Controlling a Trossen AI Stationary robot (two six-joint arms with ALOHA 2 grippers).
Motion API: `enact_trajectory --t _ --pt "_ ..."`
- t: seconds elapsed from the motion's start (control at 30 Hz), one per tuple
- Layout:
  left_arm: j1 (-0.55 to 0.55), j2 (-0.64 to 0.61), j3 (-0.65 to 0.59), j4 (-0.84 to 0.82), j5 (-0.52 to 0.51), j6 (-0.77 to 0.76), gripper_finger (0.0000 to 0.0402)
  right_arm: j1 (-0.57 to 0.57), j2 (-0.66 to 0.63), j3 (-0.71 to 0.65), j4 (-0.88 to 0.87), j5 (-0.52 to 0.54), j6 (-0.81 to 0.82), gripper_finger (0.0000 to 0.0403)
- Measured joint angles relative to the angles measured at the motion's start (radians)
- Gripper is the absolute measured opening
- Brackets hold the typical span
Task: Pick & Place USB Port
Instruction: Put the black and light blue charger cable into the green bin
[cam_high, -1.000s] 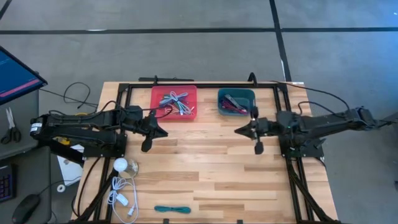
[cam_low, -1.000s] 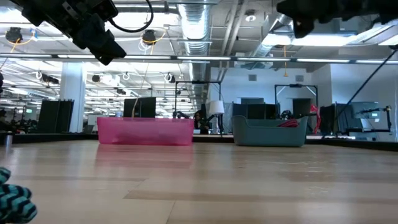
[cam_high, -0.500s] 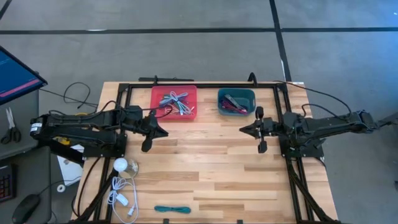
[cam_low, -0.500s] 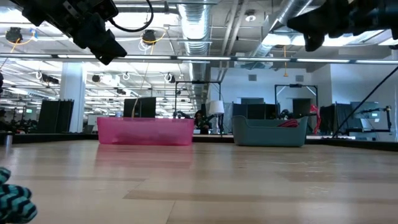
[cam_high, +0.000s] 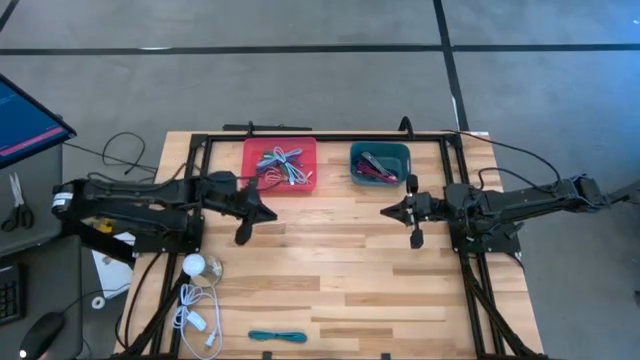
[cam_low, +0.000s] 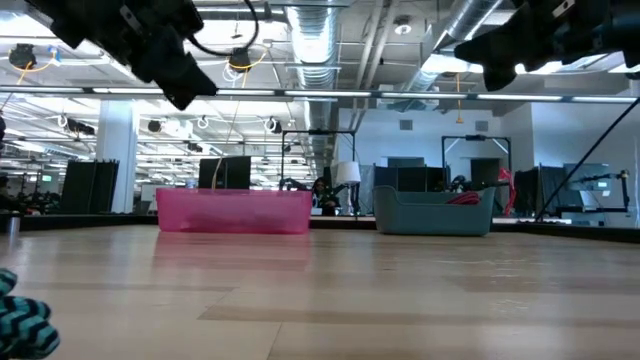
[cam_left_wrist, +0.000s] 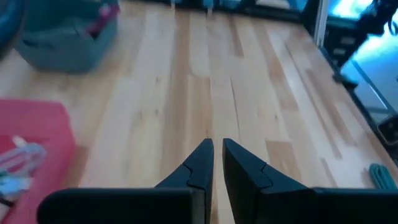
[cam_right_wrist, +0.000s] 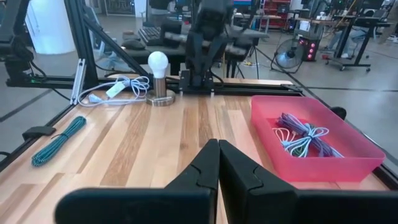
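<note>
Pincers on the move, nothing grabbed yet

Left pincer (cam_high: 256, 210) has crept a bit further over the tabletop (cam_high: 340, 280), nearly closed and empty; right pincer (cam_high: 397, 211), pressed together, has drifted back. USB cables (cam_high: 283, 164) sit in the red bin (cam_high: 250, 172), teal bin (cam_high: 402, 152) alongside, so picking looks not yet started.

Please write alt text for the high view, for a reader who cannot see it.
Two dark robot arms hover over a wooden table, the left gripper and the right gripper both empty and pointing at each other. Behind them sit a red bin of cables and a teal bin.
</note>
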Motion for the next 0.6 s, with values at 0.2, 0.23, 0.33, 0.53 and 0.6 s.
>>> enact_trajectory --t 0.2,0.23,0.33,0.53,0.6 --pt "-0.093 0.143 0.0 0.057 0.007 0.0 0.0034 0.0 -0.002 0.0 0.005 0.0 0.0 0.0" --pt "-0.112 0.159 0.0 0.064 0.015 0.0 0.0034 -0.001 -0.002 0.0 0.005 0.0 0.0 0.0" --pt "-0.16 0.181 0.0 0.088 0.049 -0.004 0.0034 0.0 -0.002 0.0 0.005 0.0 0.0 0.0" --pt "-0.249 0.185 0.0 0.202 0.051 -0.055 0.0034 0.0 -0.002 0.0 0.004 0.0 0.001 0.0" --pt "-0.281 0.185 0.0 0.254 0.051 -0.056 0.0034 0.0 -0.002 0.0 0.005 0.0 0.001 0.0"
